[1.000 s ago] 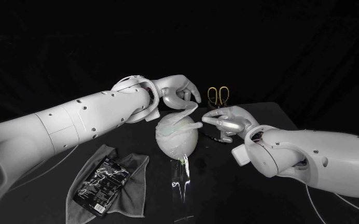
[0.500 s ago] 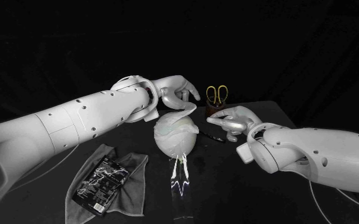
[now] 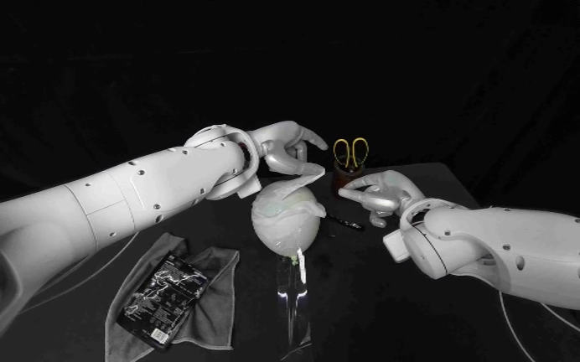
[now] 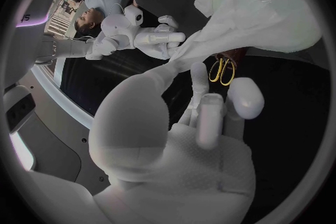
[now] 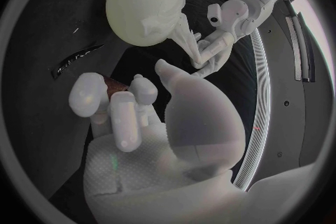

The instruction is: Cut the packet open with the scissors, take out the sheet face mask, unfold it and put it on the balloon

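**At the black table: mask draped on the balloon, one corner held up**

At the middle of the black table (image 3: 375,303) stood the pale balloon (image 3: 287,230). The sheet face mask (image 3: 287,199) lay over its upper side, with the top edge drawn up into a narrow tail.

The left hand (image 3: 284,146) hung just above and behind the balloon. That tail clung to its thumb tip alone, the fingers spread. The left wrist view showed the white fabric narrowing down to the thumb tip.

The right hand (image 3: 377,194) hung just beside the balloon on the robot's right, clear of it. Its fingers were apart and loosely curled, with nothing in them.

Behind it, yellow-handled scissors (image 3: 350,152) stood handles-up in a brown holder (image 3: 348,179). Whether the fingertips touched the holder could not be told.

A short black strip (image 3: 348,223) lay on the table between balloon and right hand.

The black packet (image 3: 163,291) lay on a grey cloth (image 3: 218,278) at the front left, well apart from the balloon. A clear glossy strip (image 3: 290,295) lay in front of the balloon.
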Controlling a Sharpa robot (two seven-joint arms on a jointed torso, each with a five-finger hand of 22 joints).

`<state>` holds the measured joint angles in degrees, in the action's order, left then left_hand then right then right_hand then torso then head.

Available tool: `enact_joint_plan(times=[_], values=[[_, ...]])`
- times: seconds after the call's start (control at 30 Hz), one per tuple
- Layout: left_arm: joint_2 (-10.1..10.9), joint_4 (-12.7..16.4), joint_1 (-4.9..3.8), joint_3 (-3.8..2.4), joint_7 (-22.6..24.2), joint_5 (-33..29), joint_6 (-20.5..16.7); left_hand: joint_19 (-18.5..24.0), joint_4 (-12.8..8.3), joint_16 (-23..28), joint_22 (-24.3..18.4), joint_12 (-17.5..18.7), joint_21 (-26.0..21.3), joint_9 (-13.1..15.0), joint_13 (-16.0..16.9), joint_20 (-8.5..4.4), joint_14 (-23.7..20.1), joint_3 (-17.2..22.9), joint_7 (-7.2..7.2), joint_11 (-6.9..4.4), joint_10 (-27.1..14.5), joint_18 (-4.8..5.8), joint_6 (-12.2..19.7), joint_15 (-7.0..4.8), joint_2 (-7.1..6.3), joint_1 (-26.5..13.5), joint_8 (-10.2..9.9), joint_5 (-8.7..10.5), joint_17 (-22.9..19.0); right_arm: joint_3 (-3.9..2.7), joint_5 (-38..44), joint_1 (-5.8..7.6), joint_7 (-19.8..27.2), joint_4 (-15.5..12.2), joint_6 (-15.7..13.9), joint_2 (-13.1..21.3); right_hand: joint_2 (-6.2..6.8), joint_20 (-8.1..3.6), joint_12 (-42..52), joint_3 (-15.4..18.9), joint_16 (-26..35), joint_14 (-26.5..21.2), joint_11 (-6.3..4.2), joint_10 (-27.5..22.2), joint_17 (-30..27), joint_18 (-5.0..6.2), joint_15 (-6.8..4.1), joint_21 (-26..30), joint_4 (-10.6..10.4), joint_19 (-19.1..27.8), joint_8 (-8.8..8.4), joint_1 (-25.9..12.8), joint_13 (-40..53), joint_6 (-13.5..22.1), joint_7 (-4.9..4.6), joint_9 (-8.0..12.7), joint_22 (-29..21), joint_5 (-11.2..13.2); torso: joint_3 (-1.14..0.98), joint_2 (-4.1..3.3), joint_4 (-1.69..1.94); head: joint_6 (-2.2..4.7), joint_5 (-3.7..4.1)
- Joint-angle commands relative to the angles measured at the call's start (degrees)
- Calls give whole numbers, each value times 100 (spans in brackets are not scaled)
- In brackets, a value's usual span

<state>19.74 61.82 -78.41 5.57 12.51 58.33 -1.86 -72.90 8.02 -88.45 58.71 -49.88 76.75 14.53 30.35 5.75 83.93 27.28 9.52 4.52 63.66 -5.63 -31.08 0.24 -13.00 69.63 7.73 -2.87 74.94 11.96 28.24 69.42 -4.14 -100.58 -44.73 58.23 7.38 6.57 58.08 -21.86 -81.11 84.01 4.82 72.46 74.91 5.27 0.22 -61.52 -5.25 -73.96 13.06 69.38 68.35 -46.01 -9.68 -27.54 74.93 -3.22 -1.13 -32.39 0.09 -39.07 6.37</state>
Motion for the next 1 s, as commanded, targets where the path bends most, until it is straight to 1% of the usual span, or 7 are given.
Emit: enact_joint_plan(times=[0.03, 0.23, 0.43, 0.57, 0.63, 0.73, 1.0], values=[[-22, -5, -1, -9, -108, -385, -136, -11, 181, -7, 13, -41, 29, -14, -7, 25, 439, -298, 27, -4, -16, -55, 41, 56, -10, -98, -41, 19, 1035, -2, 76, -8, 166, 9, -92, -18, -1, 24, 13, 44, -18, 26, -15, 15, 128, 81, 46, 3, -15, -22, -22, 67, -15, -51, 6, 10, 510, -44, -5, 4, 3, -20, 2], [-47, -17, 1, -10, -186, -480, -210, -7, 837, -4, 18, -117, 36, -30, -3, 57, 432, -1172, 50, 48, -43, -57, -11, 89, 235, -103, -71, -5, 1016, -2, -27, -14, 292, 17, -149, -40, -46, 19, 30, 66, -20, 29, -22, 13, 125, 82, 41, 16, -56, -30, -32, 115, -40, -96, 11, 27, 503, -147, -1, 5, -2, -29, 3], [-74, -45, 2, -10, -297, -676, -330, -2, 890, -2, 21, -199, 45, -34, -3, 95, 424, -2010, 95, 100, -62, -56, -124, 129, 729, -924, -85, 8, 993, -2, -108, -16, 356, 14, -107, -62, -28, 17, -86, 142, 101, -54, -20, -83, -65, 110, 41, 173, -135, 44, -54, 104, -162, -131, 13, 51, 446, -270, -4, 3, -2, -31, 15], [-79, -59, 2, -10, -362, -746, -339, -8, 890, -1, 32, -222, 53, -25, -2, 104, 423, -2136, 108, 111, -63, -55, -184, 136, 883, -1085, -79, 14, 988, -2, -117, -16, 366, 8, -95, -71, -3, 16, -295, 231, 214, -129, -24, -223, -229, 139, 38, 334, -230, 123, -79, 84, -360, -147, 18, 74, 385, -390, -4, 3, -1, -38, 29], [-79, -54, 2, -10, -391, -708, -317, -10, 816, -4, 38, -238, 59, -26, -4, 113, 425, -2122, 110, 118, -74, -54, -221, 140, 934, -821, -81, 9, 993, -2, -130, -16, 380, 1, -109, -72, -8, 16, -290, 239, 215, -129, -25, -220, -231, 138, 37, 333, -244, 120, -82, 88, -367, -152, 19, 78, 384, -412, -4, 4, -1, -37, 30], [-80, -40, 2, -11, -411, -601, -282, -7, -216, -11, 39, -151, 62, 47, -65, 51, 435, -1317, 8, -11, -234, -63, -508, 38, 889, 1173, -18, 10, 1014, -2, -156, -16, 411, -6, -137, -72, -21, 14, -287, 246, 216, -127, -30, -219, -234, 136, 33, 332, -258, 114, -82, 113, -383, -170, 22, 82, 383, -458, 1, 4, -1, -43, 46], [-60, -11, 2, -11, -323, -595, -390, 14, 19, 2, 6, -64, 47, 122, -190, 28, 421, -993, 15, 18, -121, -58, -928, 46, 658, 1089, 54, 4, 970, -3, -228, -16, 595, -16, -233, -84, -64, -3, -244, 223, 204, -104, -54, -197, -230, 128, 12, 303, -252, 70, -54, 281, -431, -291, 44, 92, 390, -591, 1, 9, 6, -10, 36]])
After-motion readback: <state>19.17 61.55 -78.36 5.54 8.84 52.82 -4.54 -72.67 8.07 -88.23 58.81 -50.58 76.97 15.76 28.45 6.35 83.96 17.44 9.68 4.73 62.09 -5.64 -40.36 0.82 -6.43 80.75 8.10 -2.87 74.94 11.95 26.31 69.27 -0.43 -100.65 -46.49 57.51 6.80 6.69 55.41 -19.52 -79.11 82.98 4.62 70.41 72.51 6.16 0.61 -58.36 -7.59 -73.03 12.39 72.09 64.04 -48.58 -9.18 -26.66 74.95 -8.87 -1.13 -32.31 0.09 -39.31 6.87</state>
